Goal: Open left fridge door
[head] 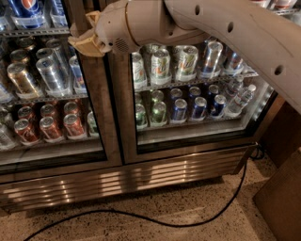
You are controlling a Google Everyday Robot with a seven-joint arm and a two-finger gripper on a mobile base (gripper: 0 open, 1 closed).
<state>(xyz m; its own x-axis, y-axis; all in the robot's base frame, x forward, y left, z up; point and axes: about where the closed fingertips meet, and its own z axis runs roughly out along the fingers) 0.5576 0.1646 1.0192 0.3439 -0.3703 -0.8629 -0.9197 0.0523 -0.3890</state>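
While the arm (225, 28) reaches across the top of the view from two o'clock toward ten o'clock, the gripper (82, 30) sits at ten o'clock, in front of the upper right stile of the left fridge door (51, 94). Its tan jaws stand apart, one above the other, with nothing seen held between them. Whether they touch the steel frame cannot be told.

The left fridge door fills the nine o'clock side of the view. It lies flush with the twin right door (193, 94) and appears shut. Through its glass, silver cans (47, 70) stand on the upper shelf and red cans (51, 127) on the shelf below, at eight o'clock. Blue bottles (23, 9) show at eleven o'clock, above them.

Through the right door, green cans (160, 63) stand at the centre and blue cans (197, 106) at three o'clock.

A slatted steel kick plate (127, 179) runs beneath both doors. A black cable (188, 221) trails over the speckled floor (164, 204) from six o'clock up to four o'clock. A brown panel (282, 197) stands at five o'clock.
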